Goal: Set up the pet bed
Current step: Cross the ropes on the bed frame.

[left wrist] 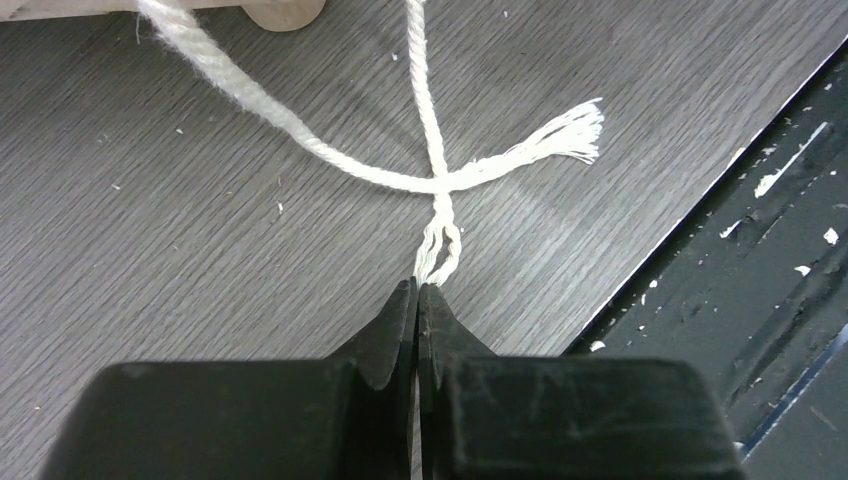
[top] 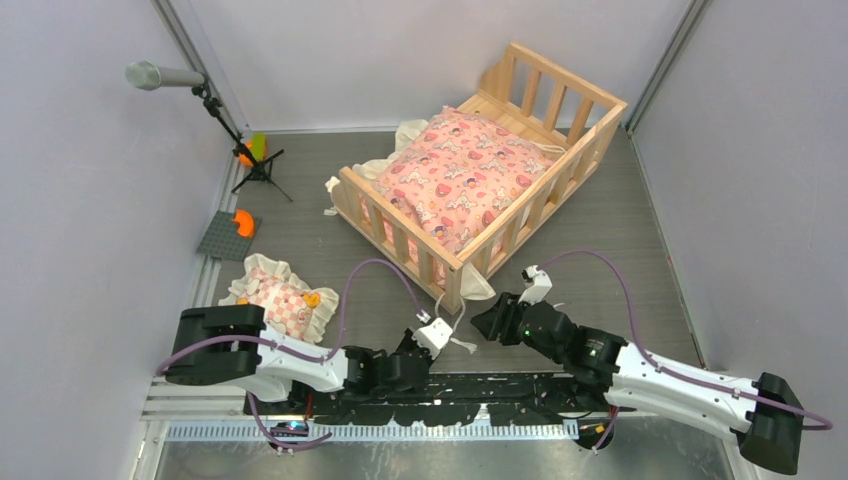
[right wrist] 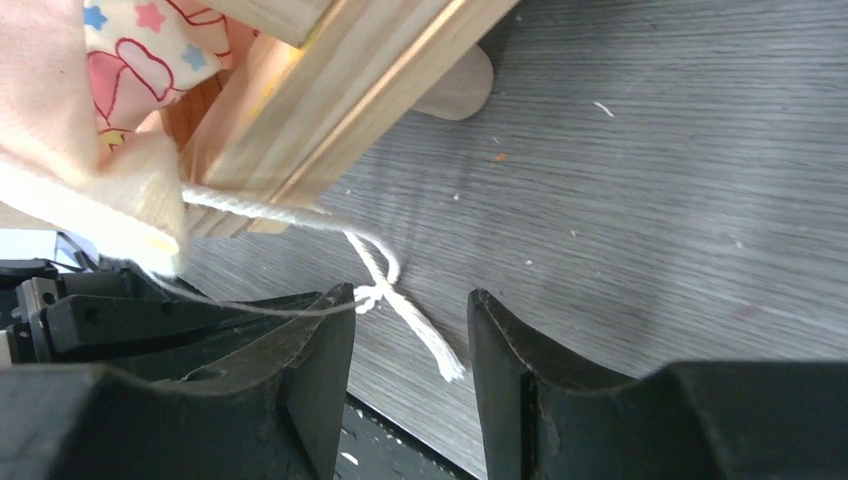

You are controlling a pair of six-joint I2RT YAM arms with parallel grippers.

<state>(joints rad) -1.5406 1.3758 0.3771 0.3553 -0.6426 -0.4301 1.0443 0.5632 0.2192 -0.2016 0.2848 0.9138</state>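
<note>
The pet bed (top: 560, 100), a pale wooden crib with slatted rails, stands at the back centre with a pink printed cushion (top: 455, 180) inside it. The cushion's white cords (left wrist: 300, 140) trail off the bed's near corner and cross on the floor. My left gripper (left wrist: 417, 286) is shut on one cord end, and the other, frayed end (left wrist: 575, 130) lies loose. The right gripper (right wrist: 412, 300) is open just in front of the bed's corner rail (right wrist: 340, 100). A loose cord end (right wrist: 430, 345) lies on the floor below its fingers, touching neither. Both grippers meet at that corner (top: 452, 285).
A small frilled pillow (top: 280, 300) lies on the floor at the left. A microphone on a tripod (top: 255, 170) and a grey plate with orange pieces (top: 228, 235) stand at the far left. The black base rail (left wrist: 740, 260) runs right beside the cords.
</note>
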